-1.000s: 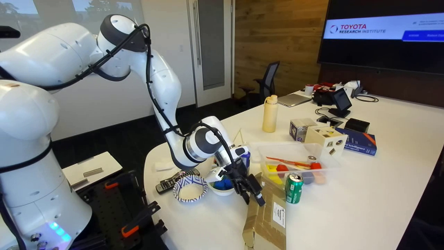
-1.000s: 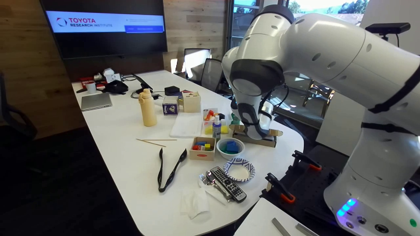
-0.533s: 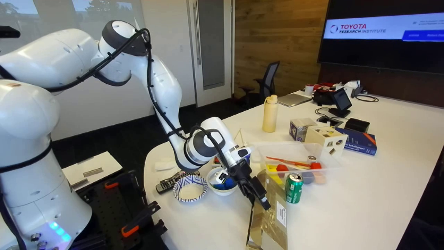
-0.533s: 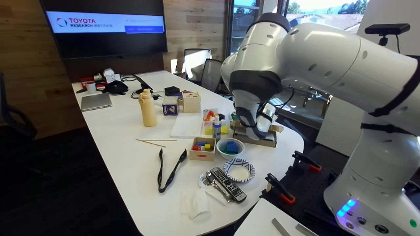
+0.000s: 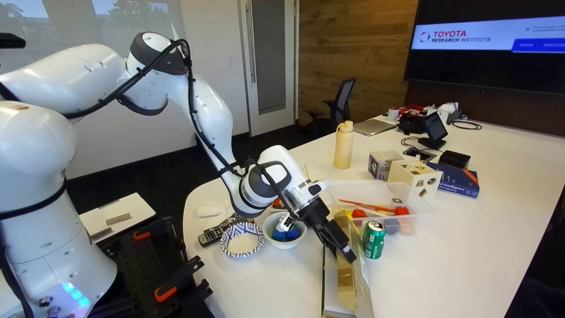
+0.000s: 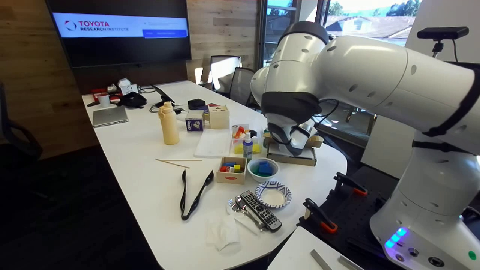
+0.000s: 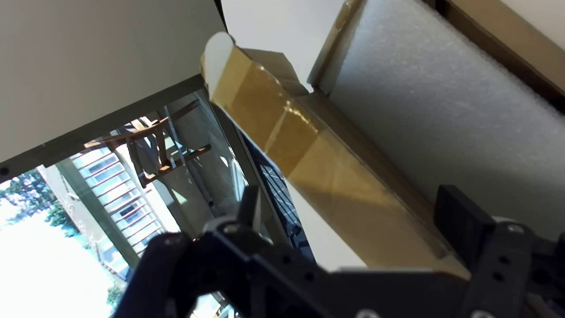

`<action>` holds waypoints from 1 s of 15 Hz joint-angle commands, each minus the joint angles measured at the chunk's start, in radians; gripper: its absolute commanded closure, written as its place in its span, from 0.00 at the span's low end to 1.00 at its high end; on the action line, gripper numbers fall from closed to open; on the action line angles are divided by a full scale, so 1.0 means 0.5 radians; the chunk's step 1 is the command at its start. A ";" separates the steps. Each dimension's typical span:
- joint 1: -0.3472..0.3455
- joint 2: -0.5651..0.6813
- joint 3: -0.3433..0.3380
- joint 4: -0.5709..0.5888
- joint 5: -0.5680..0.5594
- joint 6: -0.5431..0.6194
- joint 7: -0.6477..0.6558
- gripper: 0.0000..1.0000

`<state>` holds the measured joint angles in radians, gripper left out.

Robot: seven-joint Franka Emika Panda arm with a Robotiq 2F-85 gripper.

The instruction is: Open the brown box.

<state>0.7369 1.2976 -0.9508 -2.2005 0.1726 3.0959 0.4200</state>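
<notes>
The brown box [image 5: 346, 282] lies on the table with its lid swung up, and its greyish inside shows. In an exterior view, its low front wall [image 6: 292, 160] shows below the arm. In the wrist view, the raised taped flap [image 7: 326, 163] runs between the fingers, and grey padding [image 7: 441, 88] fills the box. My gripper [image 5: 342, 253] is at the raised lid. In the wrist view, its fingers [image 7: 357, 212] stand wide apart, one over the box interior and one beyond the flap. I cannot tell whether a finger touches the lid. The arm hides the gripper in an exterior view.
A green can [image 5: 374, 239] stands right behind the lid. A clear bin [image 5: 375, 207] with toys is behind it. A white bowl [image 5: 284, 236] with blue pieces and a patterned bowl [image 5: 242, 240] sit beside the gripper. A spray bottle [image 6: 247, 146] stands near the box.
The gripper has moved up and outward, toward the green can. The lid has swung up from nearly flat to about upright, and the box's inside has come into view.
</notes>
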 commanded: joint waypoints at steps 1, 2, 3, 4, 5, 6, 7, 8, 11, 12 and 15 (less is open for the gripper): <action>0.033 0.167 -0.056 0.115 0.101 -0.073 0.063 0.00; 0.031 0.196 -0.062 0.142 0.118 -0.090 0.073 0.00; 0.027 0.226 -0.075 0.172 0.140 -0.102 0.093 0.00; 0.017 0.249 -0.083 0.202 0.159 -0.111 0.112 0.00; 0.012 0.273 -0.094 0.230 0.176 -0.124 0.126 0.00; 0.007 0.298 -0.105 0.259 0.192 -0.137 0.148 0.00; -0.001 0.314 -0.116 0.285 0.205 -0.148 0.163 0.00; -0.003 0.337 -0.129 0.308 0.218 -0.160 0.188 0.00; -0.020 0.393 -0.163 0.385 0.242 -0.204 0.266 0.00; -0.024 0.331 -0.188 0.351 0.090 -0.204 0.377 0.00; -0.047 0.342 -0.227 0.405 -0.087 -0.271 0.600 0.00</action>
<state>0.7272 1.4688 -1.0360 -2.0320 0.2201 3.0157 0.6180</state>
